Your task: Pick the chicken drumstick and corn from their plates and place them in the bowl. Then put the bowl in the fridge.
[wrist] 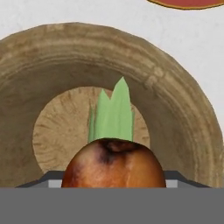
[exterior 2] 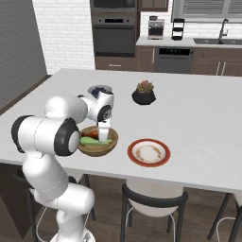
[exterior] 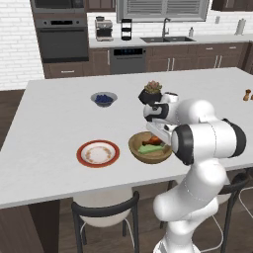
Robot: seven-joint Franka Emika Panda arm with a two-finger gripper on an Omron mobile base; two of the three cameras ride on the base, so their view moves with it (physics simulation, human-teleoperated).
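The wooden bowl (exterior: 148, 159) (exterior 2: 97, 150) (wrist: 175, 87) stands near the counter's front edge. The pale green corn (exterior: 146, 148) (exterior 2: 87, 140) (wrist: 113, 113) lies on its floor. My gripper (exterior: 159, 136) (exterior 2: 103, 137) (wrist: 113, 179) points down into the bowl, shut on the orange-brown chicken drumstick (exterior: 155, 140) (exterior 2: 94, 134) (wrist: 114, 164), which hangs just above the corn. A bare red-rimmed plate (exterior: 81, 153) lies left of the bowl in the left base view. In the right base view a plate (exterior 2: 132, 153) lies to its right, and a plate's rim (wrist: 188, 3) shows beyond the bowl in the hand view. The fridge is out of view.
A small grey bowl of blueberries (exterior: 104, 99) (exterior 2: 99, 90) and a black plant pot (exterior: 152, 94) (exterior 2: 143, 96) stand further back on the white counter (exterior: 49, 123). Stools (exterior: 104, 212) (exterior 2: 151, 203) sit under the front edge. Oven, sink and cabinets line the far wall.
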